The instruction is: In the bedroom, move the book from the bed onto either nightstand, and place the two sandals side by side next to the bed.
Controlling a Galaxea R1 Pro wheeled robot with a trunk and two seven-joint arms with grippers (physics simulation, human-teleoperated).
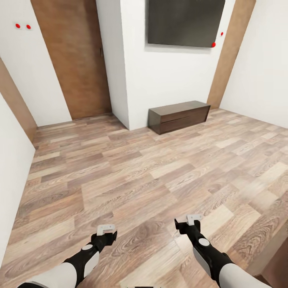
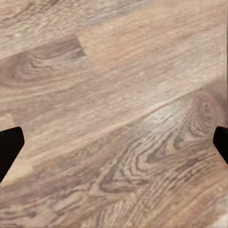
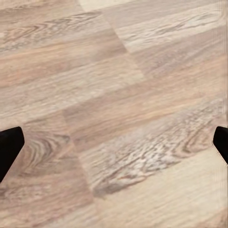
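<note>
My left gripper hangs low over the wood-plank floor, open and empty. In the left wrist view its dark fingertips sit wide apart over bare planks. My right gripper is held at about the same height to the right, also open and empty. Its fingertips frame only floor in the right wrist view. The book, the nightstand and the two sandals are out of view; only a brown corner of the bed shows at the bottom right of the head view.
A long low dark-brown cabinet stands against the white wall under a dark wall panel. A brown wooden door is at the back left. A white wall runs close along my left.
</note>
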